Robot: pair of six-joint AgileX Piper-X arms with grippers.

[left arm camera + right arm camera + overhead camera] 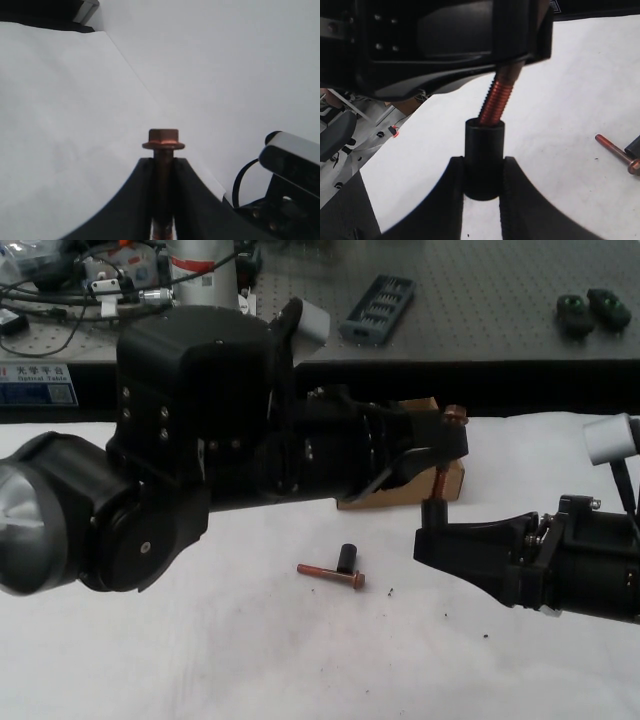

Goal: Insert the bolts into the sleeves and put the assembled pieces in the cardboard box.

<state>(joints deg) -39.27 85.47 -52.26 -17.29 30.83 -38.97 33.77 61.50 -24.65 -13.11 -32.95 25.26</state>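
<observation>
My left gripper (452,440) is shut on a copper bolt (163,165), head up, held above the bench in front of the cardboard box (448,480). The bolt's threaded end (496,102) enters the top of a black sleeve (484,157), on which my right gripper (430,530) is shut from below. In the high view the bolt (443,480) stands upright between the two grippers, with the sleeve (436,512) at its lower end. A second copper bolt (330,575) lies on the white cloth, with another black sleeve (347,557) beside it.
The cardboard box sits behind the left arm, mostly hidden by it. A dark perforated bench runs along the back with cables, a blue-grey rack (378,306) and two dark green parts (594,312). White cloth (250,660) covers the near bench.
</observation>
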